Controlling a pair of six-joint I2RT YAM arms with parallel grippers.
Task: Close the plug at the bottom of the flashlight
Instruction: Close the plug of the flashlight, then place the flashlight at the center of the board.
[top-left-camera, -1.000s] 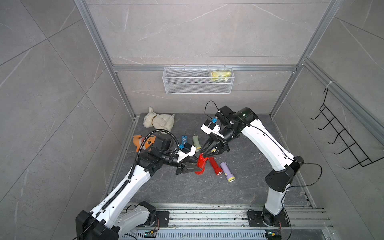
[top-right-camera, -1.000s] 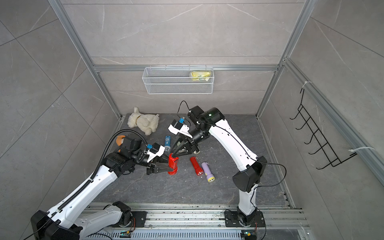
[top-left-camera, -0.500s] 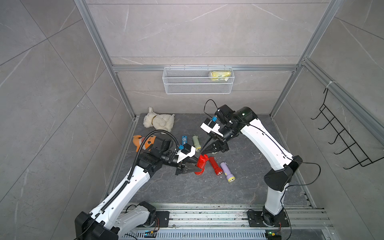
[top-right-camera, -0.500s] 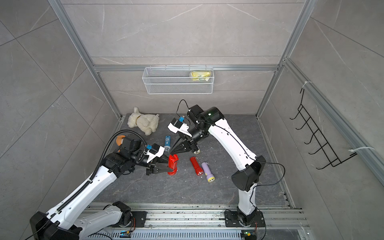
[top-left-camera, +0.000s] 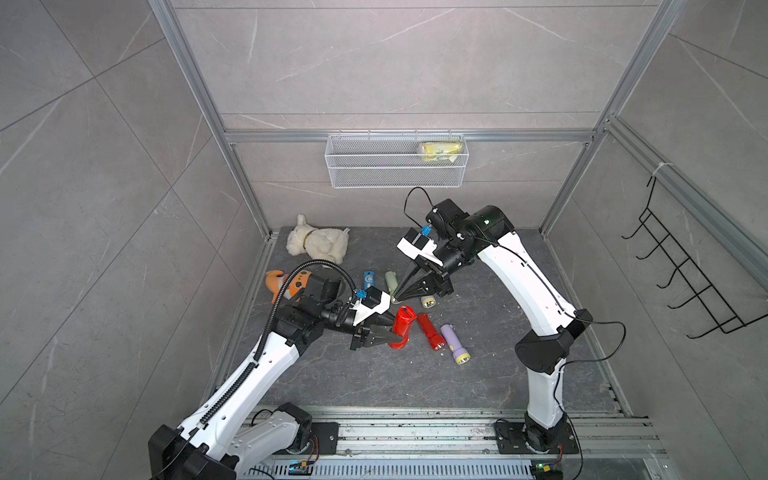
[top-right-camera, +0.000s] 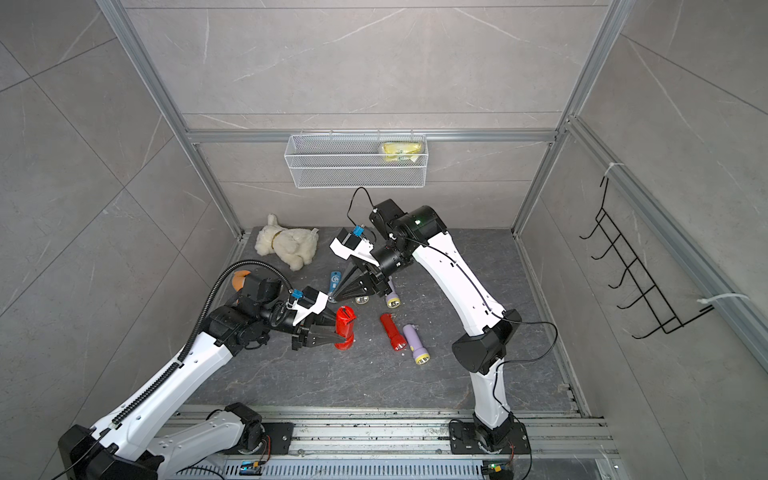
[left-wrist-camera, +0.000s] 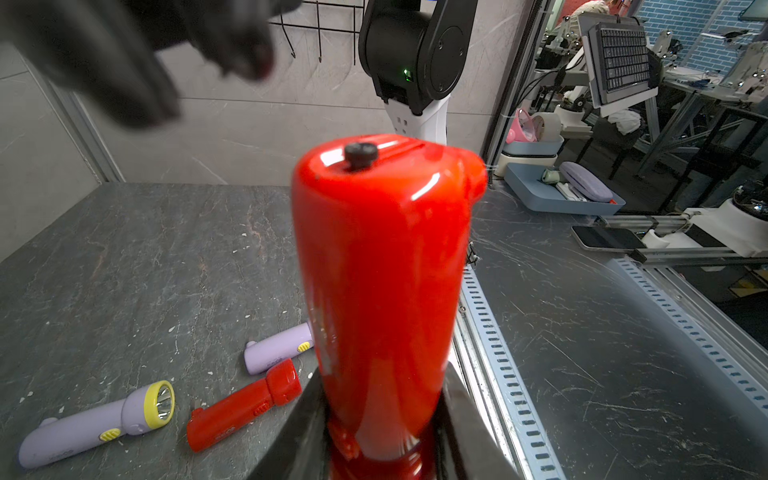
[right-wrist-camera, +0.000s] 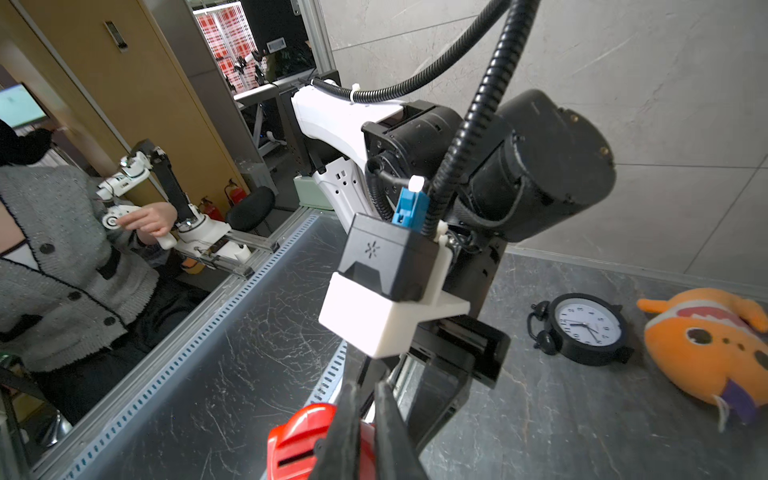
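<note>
Red flashlight (top-left-camera: 404, 322) upright over the middle of the surface (top-left-camera: 374, 386), tail end up. Left hand (top-left-camera: 398, 340) clamped low on its body. Right hand (top-left-camera: 395, 296) pinched closed, empty, tips just above the tail. Glossy hard plastic, likely light and slippery. A low grip suits it; press the plug (left-wrist-camera: 463, 166) squarely.

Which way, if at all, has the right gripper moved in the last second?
Yes. The right gripper has shifted slightly toward the blue device, away from the lying red flashlight.
</note>
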